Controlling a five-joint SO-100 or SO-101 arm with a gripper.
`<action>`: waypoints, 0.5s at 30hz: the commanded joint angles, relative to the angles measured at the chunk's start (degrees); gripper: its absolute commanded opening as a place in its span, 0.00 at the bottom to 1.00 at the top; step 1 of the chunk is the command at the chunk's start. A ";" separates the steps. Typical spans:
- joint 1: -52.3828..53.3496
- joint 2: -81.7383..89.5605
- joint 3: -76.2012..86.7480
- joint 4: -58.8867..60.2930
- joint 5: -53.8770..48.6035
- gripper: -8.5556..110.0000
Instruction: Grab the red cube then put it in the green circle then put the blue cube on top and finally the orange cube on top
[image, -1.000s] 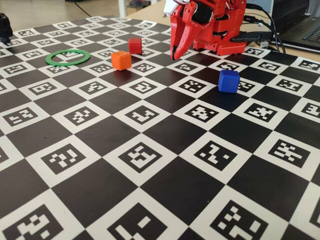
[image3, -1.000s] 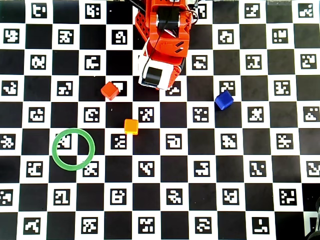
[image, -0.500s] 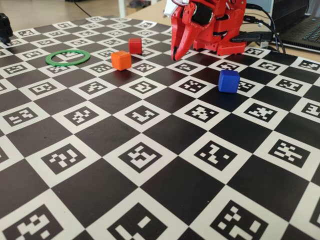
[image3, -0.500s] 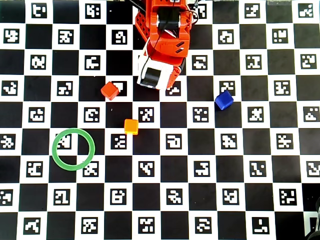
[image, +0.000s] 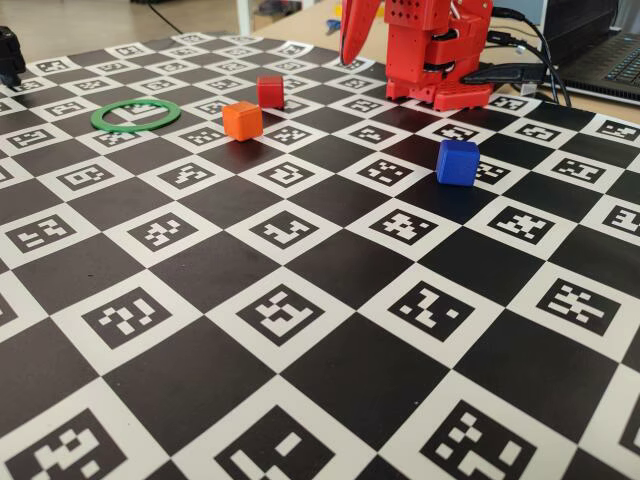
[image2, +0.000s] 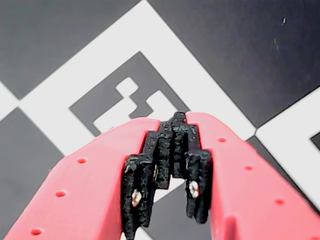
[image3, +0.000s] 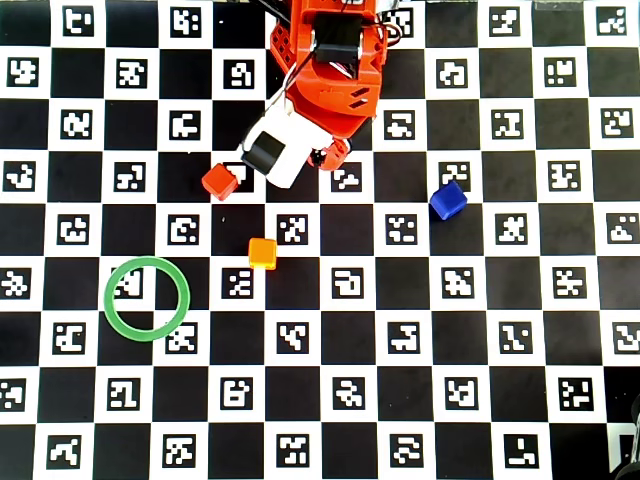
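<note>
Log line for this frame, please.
gripper: shut, empty | red cube: on board | green ring: empty | stacked: none

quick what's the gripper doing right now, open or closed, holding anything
Gripper: closed, holding nothing; in the wrist view its fingertips meet over the patterned mat with no cube between them.

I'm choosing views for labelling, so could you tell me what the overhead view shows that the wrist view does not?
Only the overhead view shows the red cube, orange cube, blue cube and the empty green circle, all apart on the board, plus the arm's base. Only the wrist view shows the gripper up close: its jaws are shut with nothing between them, hanging over one white marker square. Both show the black-and-white checkered board with printed markers.
</note>
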 joint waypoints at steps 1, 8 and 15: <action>0.79 -6.06 -15.47 8.26 2.64 0.03; 1.76 -16.26 -31.90 18.63 13.89 0.03; 7.21 -25.05 -41.31 21.09 26.19 0.04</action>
